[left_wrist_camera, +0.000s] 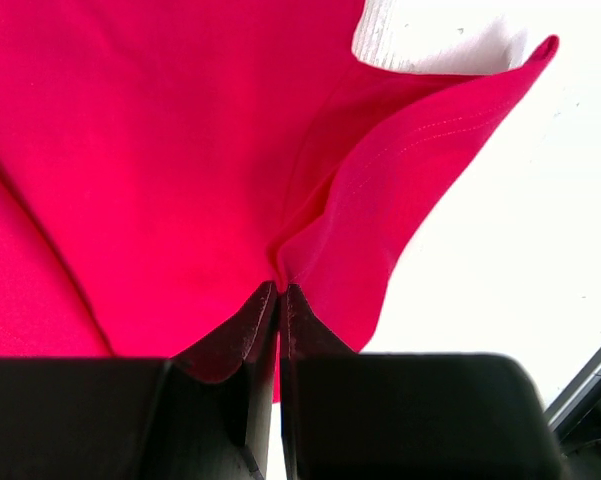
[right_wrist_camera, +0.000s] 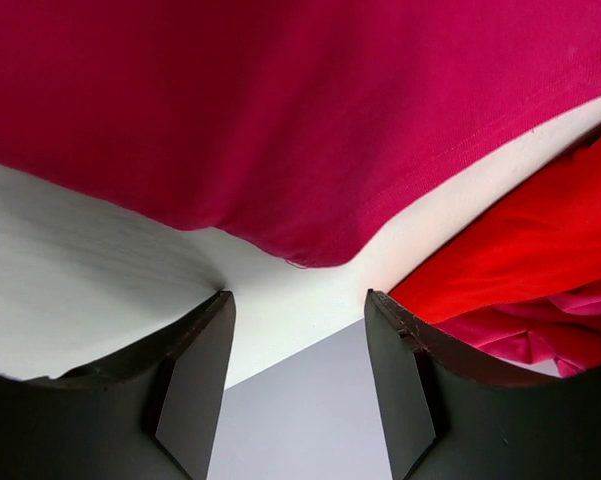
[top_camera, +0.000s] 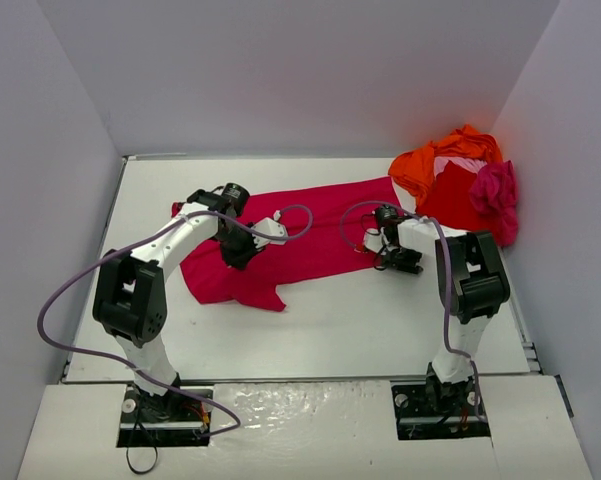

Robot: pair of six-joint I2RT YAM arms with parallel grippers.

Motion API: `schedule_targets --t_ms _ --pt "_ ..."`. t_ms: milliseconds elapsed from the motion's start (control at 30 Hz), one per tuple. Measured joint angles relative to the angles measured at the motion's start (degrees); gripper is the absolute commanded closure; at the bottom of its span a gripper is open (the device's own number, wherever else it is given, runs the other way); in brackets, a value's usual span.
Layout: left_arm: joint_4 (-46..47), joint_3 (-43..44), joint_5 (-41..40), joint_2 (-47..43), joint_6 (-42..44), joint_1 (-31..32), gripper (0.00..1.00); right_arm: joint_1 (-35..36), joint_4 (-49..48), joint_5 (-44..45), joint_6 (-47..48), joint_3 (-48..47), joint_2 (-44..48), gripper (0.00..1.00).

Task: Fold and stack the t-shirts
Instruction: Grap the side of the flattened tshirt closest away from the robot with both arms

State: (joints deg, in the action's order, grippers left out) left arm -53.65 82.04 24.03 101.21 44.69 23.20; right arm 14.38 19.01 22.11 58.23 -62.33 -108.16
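A crimson t-shirt (top_camera: 320, 225) lies spread out slantwise across the middle of the table. My left gripper (top_camera: 240, 252) is down on its left half, shut on a pinched fold of the cloth (left_wrist_camera: 320, 230), which rises in a ridge from my fingertips (left_wrist_camera: 280, 292). My right gripper (top_camera: 382, 248) is at the shirt's lower right edge. It stands open, and the crimson hem (right_wrist_camera: 300, 240) lies just beyond its fingertips (right_wrist_camera: 298, 300) with nothing between them. More t-shirts are heaped at the back right: orange (top_camera: 420, 165), red (top_camera: 450, 198), magenta (top_camera: 495, 195).
The heap of shirts is against the right wall, close to my right arm; its red cloth (right_wrist_camera: 520, 250) and magenta cloth (right_wrist_camera: 540, 340) show beside my right finger. Grey walls (top_camera: 280, 80) enclose the white table (top_camera: 360, 320) on three sides.
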Motion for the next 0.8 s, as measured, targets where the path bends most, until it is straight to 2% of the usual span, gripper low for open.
schedule_targets --t_ms 267,667,733,800 --pt "0.13 0.0 -0.99 0.02 -0.02 0.0 1.0 1.43 0.61 -1.15 0.83 -0.06 0.14 0.48" --pt "0.39 -0.08 -2.63 0.02 -0.04 0.0 1.0 1.25 4.88 -3.02 2.25 -5.86 -3.81 0.51" --pt "0.39 -0.11 -2.9 0.01 -0.04 0.0 1.0 1.08 5.71 -3.31 2.37 -6.84 -4.54 0.56" --pt "0.39 -0.11 -3.16 0.02 -0.04 0.0 1.0 1.02 6.51 -3.38 2.53 -7.95 -5.45 0.67"
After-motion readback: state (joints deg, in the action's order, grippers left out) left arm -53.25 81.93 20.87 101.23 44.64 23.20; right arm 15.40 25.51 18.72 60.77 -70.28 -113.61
